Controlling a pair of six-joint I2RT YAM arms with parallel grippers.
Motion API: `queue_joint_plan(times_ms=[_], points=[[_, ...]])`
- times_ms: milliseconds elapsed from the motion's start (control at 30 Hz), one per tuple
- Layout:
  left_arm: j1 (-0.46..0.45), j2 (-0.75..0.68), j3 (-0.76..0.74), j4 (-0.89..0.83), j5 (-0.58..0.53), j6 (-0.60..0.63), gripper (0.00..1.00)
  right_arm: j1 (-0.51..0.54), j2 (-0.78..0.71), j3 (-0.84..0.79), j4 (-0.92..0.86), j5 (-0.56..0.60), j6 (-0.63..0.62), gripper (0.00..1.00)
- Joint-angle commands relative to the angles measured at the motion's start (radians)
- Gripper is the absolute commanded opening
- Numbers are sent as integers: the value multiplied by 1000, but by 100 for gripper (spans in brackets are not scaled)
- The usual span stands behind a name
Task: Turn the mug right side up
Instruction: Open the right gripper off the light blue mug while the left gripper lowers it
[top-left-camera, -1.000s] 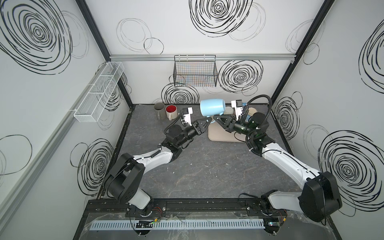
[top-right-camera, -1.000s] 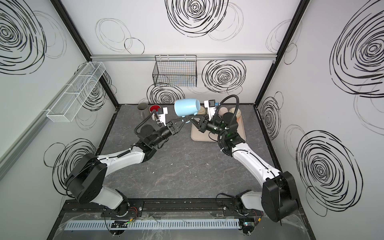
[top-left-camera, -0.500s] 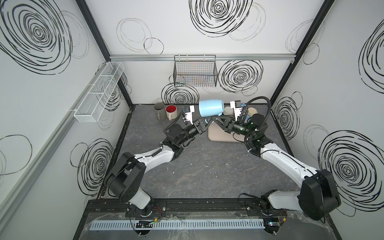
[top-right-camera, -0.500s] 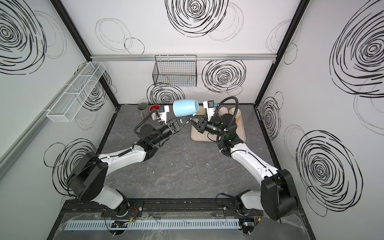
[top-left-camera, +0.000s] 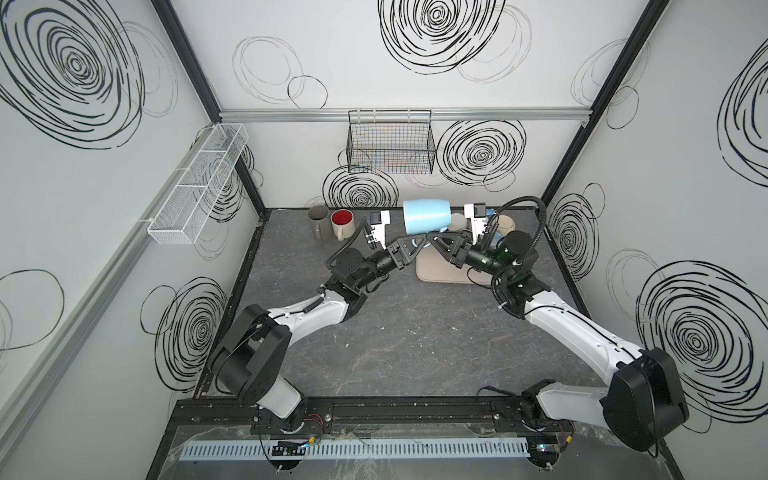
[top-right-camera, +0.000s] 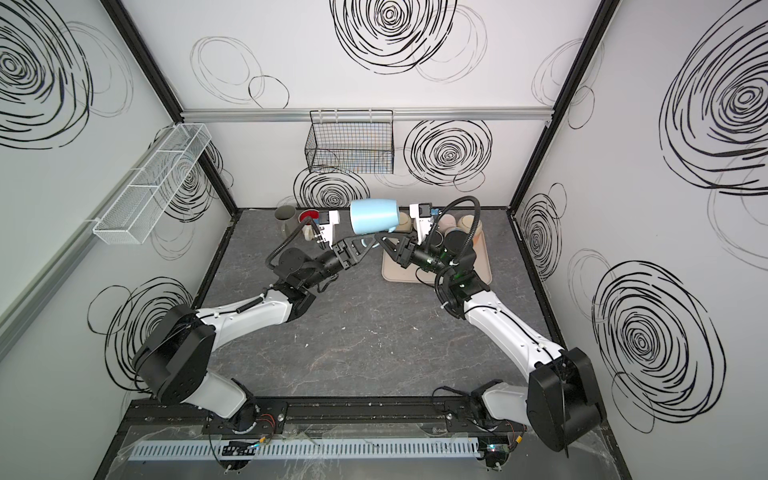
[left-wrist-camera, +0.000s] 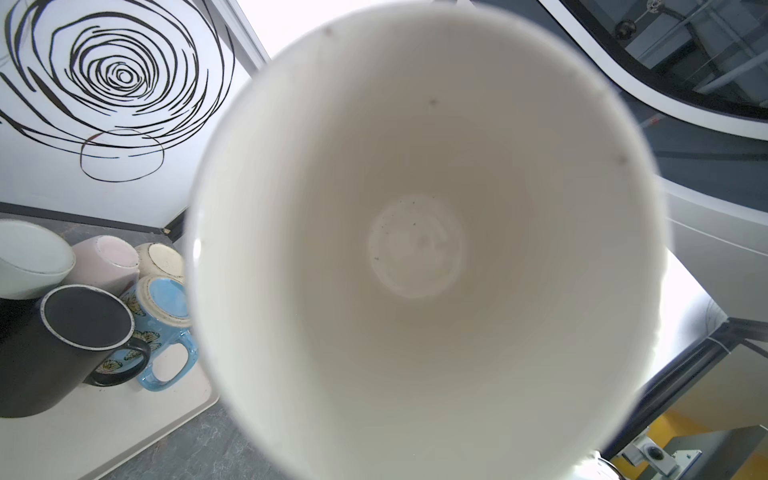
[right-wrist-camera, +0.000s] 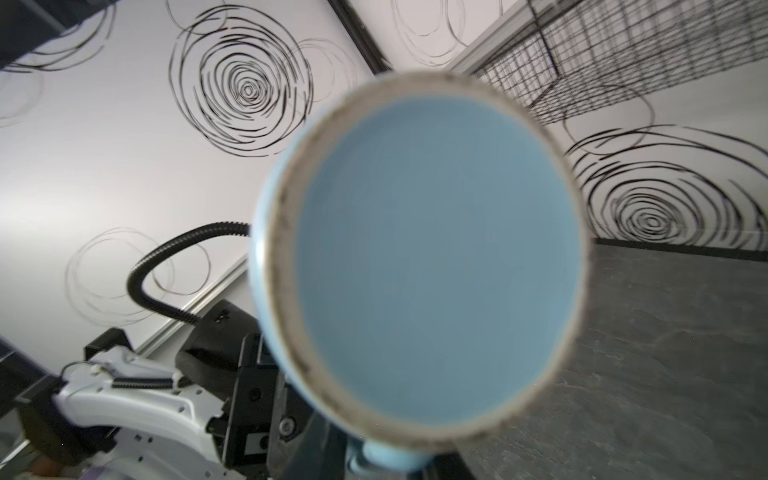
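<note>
A light blue mug (top-left-camera: 426, 216) (top-right-camera: 374, 216) hangs on its side above the table's back, between my two grippers, in both top views. Its mouth faces left: the left wrist view looks straight into its white inside (left-wrist-camera: 415, 249), which hides that gripper's fingers. Its blue base (right-wrist-camera: 436, 257) fills the right wrist view. My left gripper (top-left-camera: 417, 242) (top-right-camera: 368, 243) is shut on the handle under the mug. My right gripper (top-left-camera: 433, 237) (top-right-camera: 379, 237) (right-wrist-camera: 386, 461) meets it there, its jaws slightly open on either side of the handle.
A beige tray (top-left-camera: 436, 274) at the back right carries upside-down mugs, among them a black mug (left-wrist-camera: 62, 332) and a blue butterfly mug (left-wrist-camera: 162, 316). A grey mug (top-left-camera: 318, 216) and a red-lined mug (top-left-camera: 343, 222) stand upright at the back left. A wire basket (top-left-camera: 390, 145) hangs above.
My left gripper has moved in and shut on the mug's handle. My right gripper, shut on it before, has begun to part. The mug has hardly moved.
</note>
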Motion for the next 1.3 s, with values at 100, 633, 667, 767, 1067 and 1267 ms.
queue_joint_plan(times_ms=[100,633,667,767,1067,1267], points=[[10,-41,27,85,-15,13,0,-1,-46,-13,-59,78,-67,48],[56,-39,-45,-56,-74,53,0,0,-55,-10,-221,180,-144,59],[60,-38,-48,-90,-79,61,0,0,-51,-8,-229,185,-144,59],[74,-34,-47,-228,-96,82,0,0,-39,-6,-258,200,-140,59],[103,-18,-120,-333,-127,99,0,-1,63,66,-429,200,-160,59],[116,-31,-149,-421,-147,153,0,3,138,122,-547,199,-184,59]])
